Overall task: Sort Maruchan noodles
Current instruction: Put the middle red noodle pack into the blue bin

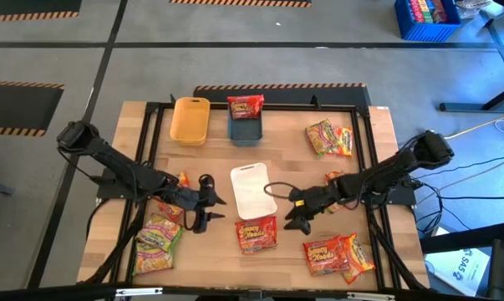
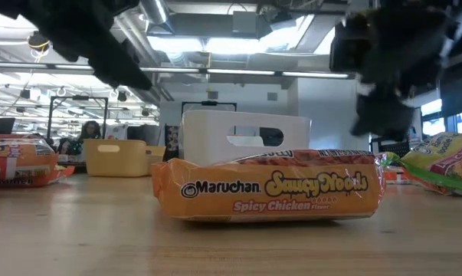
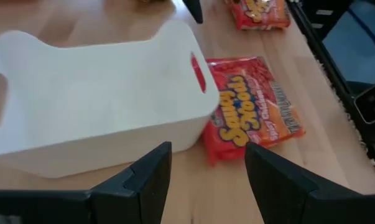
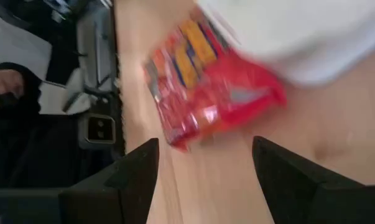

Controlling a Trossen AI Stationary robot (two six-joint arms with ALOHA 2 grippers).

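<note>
we see left gripper [image 1: 203, 201] open, empty, just beside white tray [image 1: 253, 191] | right gripper [image 1: 299, 211] open, empty, on the tray's other side | red packet [image 1: 257, 234] flat on table between both, untouched

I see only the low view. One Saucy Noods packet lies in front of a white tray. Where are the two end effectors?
Observer: From above, the left end effector is on the left of the white tray, and the right end effector is on its right.
Operator: Do they hold anything?
Observer: No. Both are open and empty.
Operator: Is any packet sorted already?
Observer: One red packet sits on the blue tray. The yellow tray holds nothing.
</note>
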